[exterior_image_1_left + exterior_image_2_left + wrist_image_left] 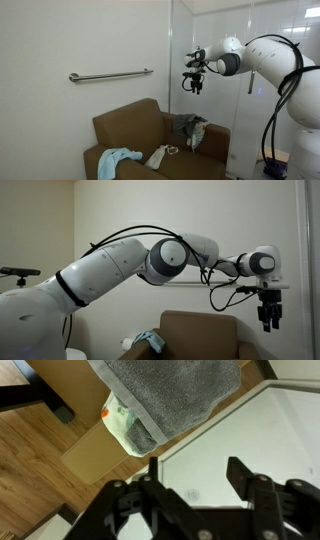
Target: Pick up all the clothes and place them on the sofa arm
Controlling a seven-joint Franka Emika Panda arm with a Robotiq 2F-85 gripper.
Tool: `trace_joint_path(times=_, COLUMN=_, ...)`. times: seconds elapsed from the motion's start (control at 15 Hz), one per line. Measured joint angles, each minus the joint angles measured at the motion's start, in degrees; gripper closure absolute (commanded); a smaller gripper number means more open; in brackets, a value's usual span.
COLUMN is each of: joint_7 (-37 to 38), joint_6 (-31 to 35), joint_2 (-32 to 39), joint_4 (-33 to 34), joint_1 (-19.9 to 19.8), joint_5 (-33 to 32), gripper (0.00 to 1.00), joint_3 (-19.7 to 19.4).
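A brown sofa stands against the wall. A light blue cloth lies over one of its arms, and it also shows in an exterior view. A white cloth lies beside it at the seat's back. A grey cloth is draped over the other sofa arm. In the wrist view the grey cloth hangs over the arm, with a pale patterned cloth under it. My gripper hovers high above that arm. It is open and empty in the wrist view and in an exterior view.
A metal grab rail is on the wall above the sofa. A glass partition stands behind the gripper. Wooden floor and a dark furniture leg show beside the sofa arm.
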Motion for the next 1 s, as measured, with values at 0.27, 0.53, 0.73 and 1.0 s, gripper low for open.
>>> trace_joint_path(times=0.27, joint_7=-1.0, joint_6=-0.1, joint_2=0.5, joint_4=1.7, joint_1=0.0, joint_5=0.0, gripper=0.00, joint_3=0.1)
trace_joint_path(times=0.53, joint_7=-8.7, joint_6=-0.1, joint_2=-1.3, joint_4=-0.6, joint_1=2.9, joint_5=-0.4, gripper=0.00, joint_3=1.1)
trace_joint_path(times=0.73, joint_7=-12.4, joint_6=0.0, joint_2=-3.1, joint_4=-6.7, joint_1=8.4, joint_5=-0.7, gripper=0.00, joint_3=1.8)
trace_joint_path(times=1.0, joint_7=-16.2, joint_6=0.0, joint_2=-5.0, joint_4=-16.5, joint_1=15.4, joint_5=-1.8, gripper=0.00, joint_3=2.9)
